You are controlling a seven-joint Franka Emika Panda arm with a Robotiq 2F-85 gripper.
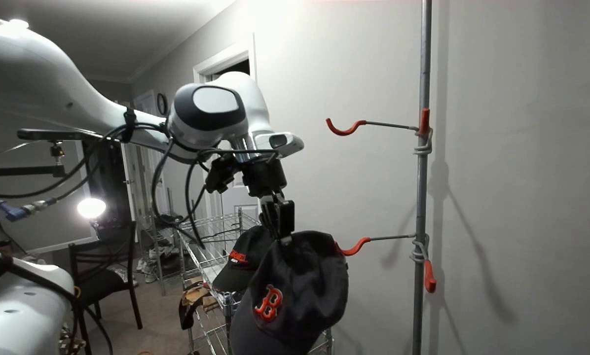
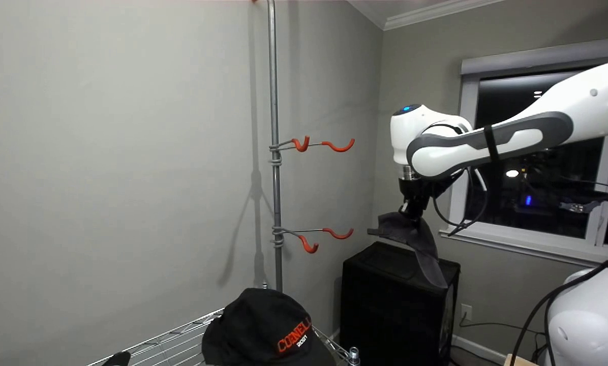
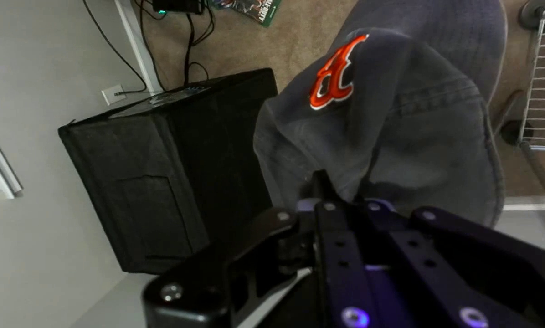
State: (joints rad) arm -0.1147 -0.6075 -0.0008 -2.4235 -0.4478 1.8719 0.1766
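the gripper (image 1: 284,238) pinches the crown of a dark cap (image 1: 314,286), its fingers (image 1: 287,217) clamped on the cloth. the cap hangs in mid-air, brim (image 1: 253,335) slanting downward, with a red letter b (image 1: 269,302) edged in white on its front. near it, clear of the cap in an exterior view, a metal pole (image 2: 276,193) carries red-tipped hooks (image 2: 338,148). a black box (image 2: 390,320) stands lower down, close by. farther out, a black cap (image 2: 258,323) lettered cornell in orange rests on a wire bench (image 2: 172,339).

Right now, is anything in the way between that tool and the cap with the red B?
Nothing visible: the tool pinches the B cap directly. In an exterior view, the Cornell cap sits apart from both.
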